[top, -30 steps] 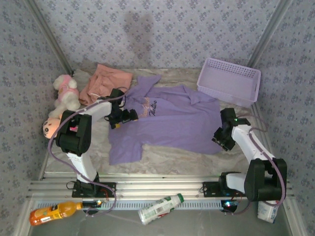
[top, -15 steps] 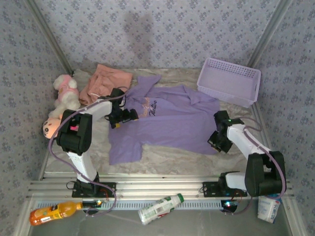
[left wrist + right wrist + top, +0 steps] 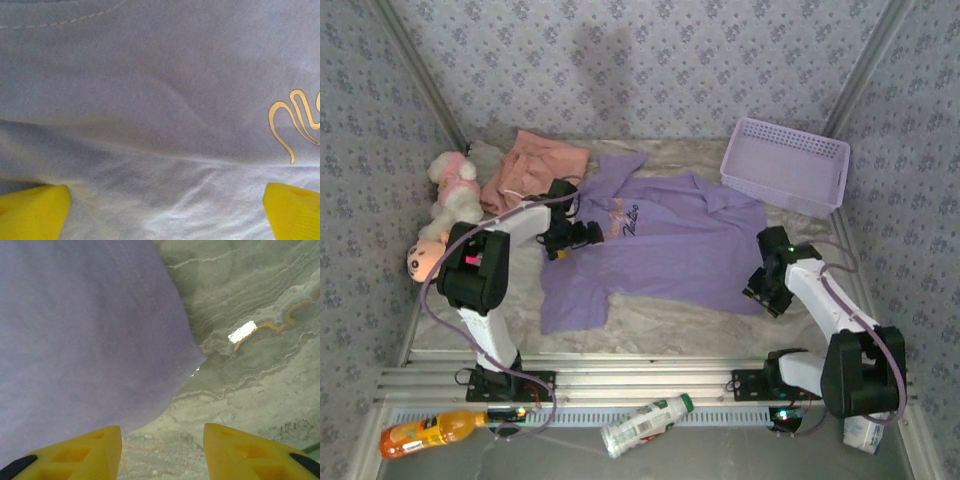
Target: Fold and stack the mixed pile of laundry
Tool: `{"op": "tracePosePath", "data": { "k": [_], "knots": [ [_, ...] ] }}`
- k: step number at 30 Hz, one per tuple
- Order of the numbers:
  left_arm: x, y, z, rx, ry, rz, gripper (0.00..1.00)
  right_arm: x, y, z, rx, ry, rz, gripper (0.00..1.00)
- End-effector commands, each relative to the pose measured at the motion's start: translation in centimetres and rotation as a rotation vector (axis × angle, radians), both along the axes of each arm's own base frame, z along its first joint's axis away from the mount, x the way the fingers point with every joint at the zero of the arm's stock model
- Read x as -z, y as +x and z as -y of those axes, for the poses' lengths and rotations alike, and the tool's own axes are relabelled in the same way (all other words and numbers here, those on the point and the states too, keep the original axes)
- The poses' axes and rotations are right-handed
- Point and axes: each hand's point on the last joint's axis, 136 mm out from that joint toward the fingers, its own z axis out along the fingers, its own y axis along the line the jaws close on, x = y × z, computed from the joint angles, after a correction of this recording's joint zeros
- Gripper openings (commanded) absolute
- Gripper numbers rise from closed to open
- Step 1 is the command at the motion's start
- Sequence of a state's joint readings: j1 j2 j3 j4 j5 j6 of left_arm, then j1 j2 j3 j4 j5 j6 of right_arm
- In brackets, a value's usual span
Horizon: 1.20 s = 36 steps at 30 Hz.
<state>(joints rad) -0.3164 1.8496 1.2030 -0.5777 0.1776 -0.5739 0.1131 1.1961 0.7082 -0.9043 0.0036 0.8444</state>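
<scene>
Counting garments: two, one lavender collared short-sleeved shirt (image 3: pixel 660 240) spread flat left of the lavender plastic mesh basket (image 3: pixel 775 195), and one pair of salmon-pink fabric shorts (image 3: pixel 535 165) further left.
plush toys: two, pink-and-white (image 3: pixel 455 190) (image 3: pixel 425 258), furthest left of the basket.
writing: cursive chest lettering (image 3: pixel 628 220), unreadable.
left gripper (image 3: pixel 165 200): jaws spread wide, empty, at the lettered chest.
right gripper (image 3: pixel 162 440): fingers parted, nothing between, at the shirt's hem corner nearer the arms than the basket.
</scene>
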Motion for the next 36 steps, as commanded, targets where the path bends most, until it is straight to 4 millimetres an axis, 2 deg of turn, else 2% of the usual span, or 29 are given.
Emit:
{"op": "tracePosePath", "data": {
  "k": [1, 3, 5, 9, 16, 19, 22, 24, 25, 26, 28, 29, 30, 31, 33, 36],
  "knots": [
    [0.9, -0.5, 0.2, 0.0, 0.01, -0.039, 1.0, 1.2, 1.9, -0.4, 0.067, 0.058, 0.064, 0.5],
    [0.9, -0.6, 0.1, 0.002, 0.015, -0.042, 1.0, 2.1, 2.6, -0.5, 0.073, 0.069, 0.073, 0.48],
    [0.9, -0.6, 0.1, 0.005, 0.018, -0.043, 1.0, 2.6, 3.1, -0.4, 0.075, 0.061, 0.072, 0.39],
    [0.9, -0.6, 0.0, 0.012, 0.026, -0.042, 1.0, 2.5, 2.8, 0.4, 0.074, 0.021, 0.042, 0.0],
    [1.1, -0.5, -0.1, 0.01, 0.029, -0.037, 0.99, -1.5, 1.1, 0.3, 0.059, 0.032, 0.012, 0.0],
    [1.1, -0.4, 0.0, 0.004, 0.022, -0.037, 1.0, -2.9, 1.5, -0.4, 0.037, 0.069, 0.008, 0.0],
    [1.0, -0.3, 0.1, 0.001, 0.019, -0.035, 1.0, -2.6, 4.2, -0.5, 0.01, 0.094, -0.001, 0.02],
    [1.0, -0.2, 0.1, 0.001, 0.019, -0.034, 1.0, -2.3, 7.9, -1.0, -0.058, 0.117, 0.035, 0.2],
    [1.0, -0.3, 0.1, 0.002, 0.02, -0.035, 1.0, -2.2, 9.9, -0.7, -0.061, 0.092, 0.057, 0.22],
    [1.0, -0.4, 0.1, 0.003, 0.021, -0.039, 1.0, -2.3, 12.3, -0.5, -0.065, 0.067, 0.096, 0.2],
    [1.0, -0.5, 0.1, 0.006, 0.022, -0.044, 1.0, -2.1, 16.3, -0.8, -0.067, 0.07, 0.155, 0.07],
    [1.0, -0.6, 0.1, 0.009, 0.025, -0.046, 0.99, -2.8, 18.9, -1.0, -0.067, 0.082, 0.198, 0.05],
    [1.0, -0.7, 0.1, 0.012, 0.028, -0.048, 1.0, -2.6, 20.2, -1.5, -0.08, 0.088, 0.199, 0.06],
    [0.9, -0.7, 0.0, 0.014, 0.03, -0.047, 1.0, -2.9, 21.1, -1.8, -0.101, 0.088, 0.2, 0.07],
    [0.7, -0.8, -0.1, 0.013, 0.034, -0.042, 1.0, -3.4, 21.4, -2.3, -0.158, 0.056, 0.179, 0.08],
    [0.7, -1.1, -0.4, 0.009, 0.042, -0.033, 1.0, -3.9, 18.7, -2.3, -0.19, 0.018, 0.149, 0.13]
  ]
}}
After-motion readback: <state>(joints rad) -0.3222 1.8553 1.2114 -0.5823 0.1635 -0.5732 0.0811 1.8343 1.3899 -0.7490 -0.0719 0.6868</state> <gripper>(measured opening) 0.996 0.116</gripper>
